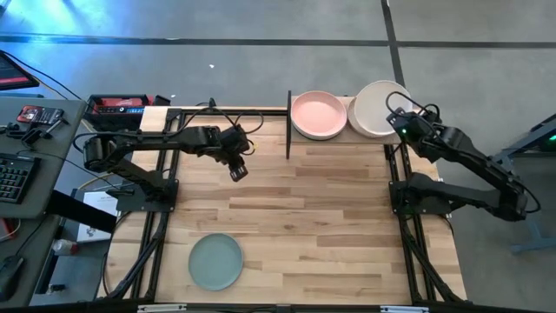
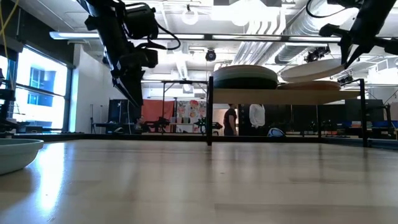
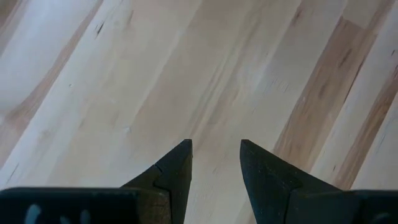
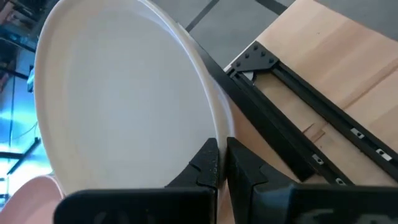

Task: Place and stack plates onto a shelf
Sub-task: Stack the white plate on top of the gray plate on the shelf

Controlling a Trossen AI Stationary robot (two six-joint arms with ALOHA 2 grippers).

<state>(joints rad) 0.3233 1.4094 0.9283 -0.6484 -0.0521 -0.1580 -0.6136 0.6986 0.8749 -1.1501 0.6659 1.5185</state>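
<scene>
The shelf (image 1: 347, 139) stands at the table's far edge, right of the middle. A stack topped by a salmon pink plate (image 1: 317, 115) sits on its left half, and looks dark in the low view (image 2: 245, 76). My right gripper (image 4: 222, 155) is shut on a cream plate (image 1: 375, 106) over the shelf's right half, above another beige plate (image 2: 317, 86). A mint green plate (image 1: 215, 261) lies flat on the table near its near edge. My left gripper (image 3: 216, 146) is open, hanging above bare tabletop (image 3: 186, 74) left of the shelf. My right gripper pinches the cream plate's rim (image 4: 219, 127) between its two fingers, on the plate's right side, coming from the table's right. The plate (image 2: 311, 70) is tilted, its held side raised and its left side low over the beige plate; whether they touch, I cannot tell.
A black post (image 1: 288, 122) marks the shelf's left end. Black frame rails (image 4: 292, 137) run along the table's right side. Open wood lies between the shelf and the mint plate. A desk with a keyboard and tools (image 1: 26, 130) stands left of the table.
</scene>
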